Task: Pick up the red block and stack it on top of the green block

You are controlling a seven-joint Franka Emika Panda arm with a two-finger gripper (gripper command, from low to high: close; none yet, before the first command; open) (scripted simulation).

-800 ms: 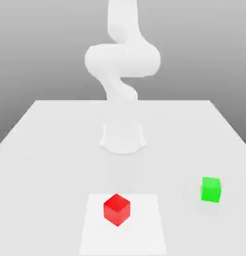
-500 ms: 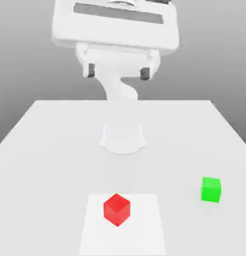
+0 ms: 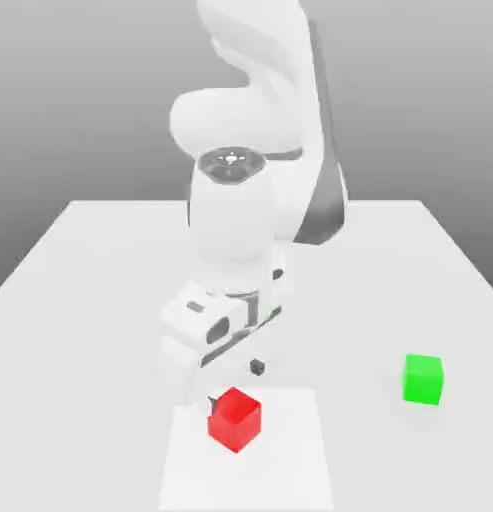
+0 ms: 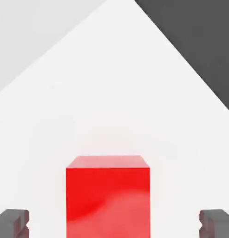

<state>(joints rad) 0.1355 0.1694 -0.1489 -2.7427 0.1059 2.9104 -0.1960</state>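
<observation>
Jaws spread wide, red block [image 4: 108, 195] centred between your fingertips [image 4: 12, 222]; it looks rigid and light, so pinch its flat opposite sides.

Top of the arm [image 3: 252, 90] cut off by the upper edge of the exterior view. Robot base hidden behind the arm. One back corner of the red block [image 3: 235, 419] covered by a dark fingertip [image 3: 212, 403] there. In the hand view, bottom of the red block [image 4: 108, 197] cut off by the picture's edge. Two dark fingertips [image 4: 12, 223] cut off at the lower corners too, so only their ends seen. Part of the white table [image 3: 110, 280] hidden behind the arm.
</observation>
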